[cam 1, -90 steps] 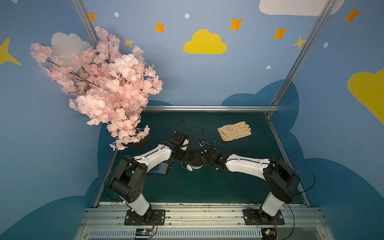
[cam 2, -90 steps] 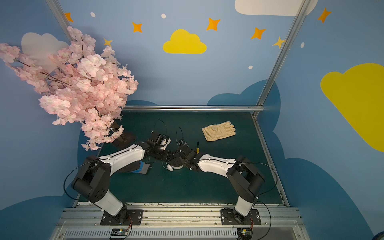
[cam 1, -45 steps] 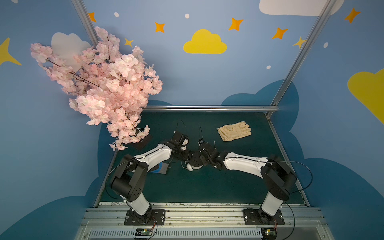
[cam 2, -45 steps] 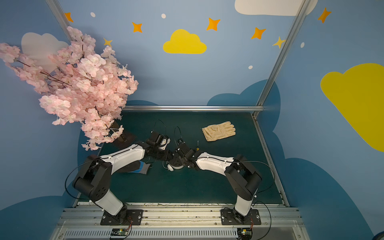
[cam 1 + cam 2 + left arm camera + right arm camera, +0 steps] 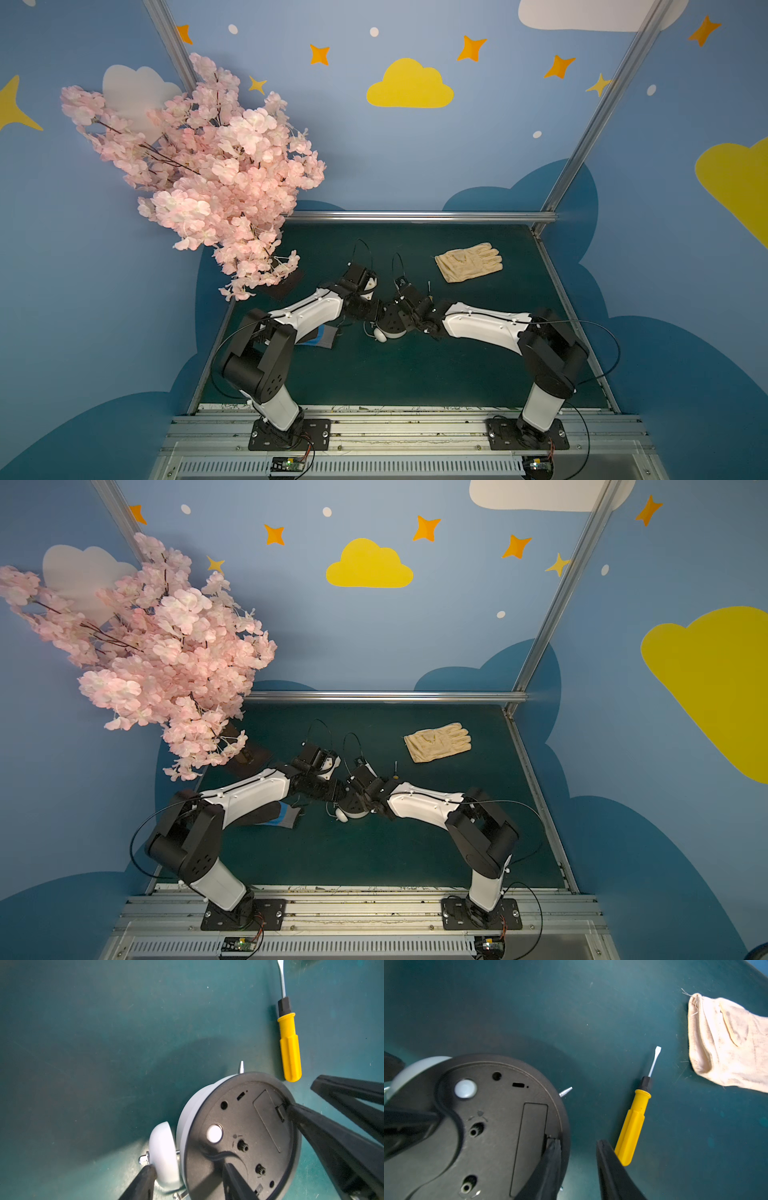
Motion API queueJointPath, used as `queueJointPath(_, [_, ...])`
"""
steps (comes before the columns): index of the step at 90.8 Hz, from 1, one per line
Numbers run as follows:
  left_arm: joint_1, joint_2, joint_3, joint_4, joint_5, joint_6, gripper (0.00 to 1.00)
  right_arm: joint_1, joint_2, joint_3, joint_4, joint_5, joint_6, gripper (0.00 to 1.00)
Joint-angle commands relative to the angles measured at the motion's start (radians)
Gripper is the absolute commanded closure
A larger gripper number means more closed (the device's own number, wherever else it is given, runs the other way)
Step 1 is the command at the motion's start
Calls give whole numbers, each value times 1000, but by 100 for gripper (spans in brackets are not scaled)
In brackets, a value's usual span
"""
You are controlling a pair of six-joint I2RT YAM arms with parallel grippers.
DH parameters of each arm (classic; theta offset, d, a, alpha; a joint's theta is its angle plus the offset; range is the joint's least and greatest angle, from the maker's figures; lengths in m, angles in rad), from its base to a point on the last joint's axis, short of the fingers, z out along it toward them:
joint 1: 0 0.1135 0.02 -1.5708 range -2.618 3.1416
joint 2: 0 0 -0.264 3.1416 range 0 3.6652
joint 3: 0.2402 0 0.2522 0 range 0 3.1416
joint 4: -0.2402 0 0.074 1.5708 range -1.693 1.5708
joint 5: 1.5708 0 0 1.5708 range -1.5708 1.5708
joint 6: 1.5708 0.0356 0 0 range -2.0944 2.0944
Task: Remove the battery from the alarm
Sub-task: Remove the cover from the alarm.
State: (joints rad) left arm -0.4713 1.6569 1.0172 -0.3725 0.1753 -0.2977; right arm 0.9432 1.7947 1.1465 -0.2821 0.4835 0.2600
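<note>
Lying face down in the middle of the counter (image 5: 374,374), the alarm (image 5: 239,1136) is showing its dark back, cover (image 5: 529,1142) closed and battery hidden. The left gripper (image 5: 188,1167) is straddling a bell (image 5: 162,1153), one finger beside it and one on the back; whether it is clamping I cannot tell. The right gripper (image 5: 577,1142) is standing released, one tip touching the cover's latch (image 5: 279,1112), the other off the rim beside the screwdriver (image 5: 633,1122). A glove (image 5: 467,262) is lying far right.

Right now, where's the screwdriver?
In the right wrist view, the screwdriver lies on the mat to the robot's right of the alarm, between it and the glove.
</note>
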Motion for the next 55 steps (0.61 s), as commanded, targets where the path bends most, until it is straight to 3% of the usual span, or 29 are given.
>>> queueJointPath(1, [-4,18,-19,-21,22,-6,45,0,49,26,-145,52,46,66])
queueJointPath(22, [-2,9,-31,-25,24,-11,48,21,61,32,-300,127,139,67])
queueJointPath(41, [-1,15,-42,-14,33,-21,49,37,98,88,-353,206,134,66])
queueJointPath(55, [6,24,-45,-5,55,-30,50,22,144,140,-431,130,148,67])
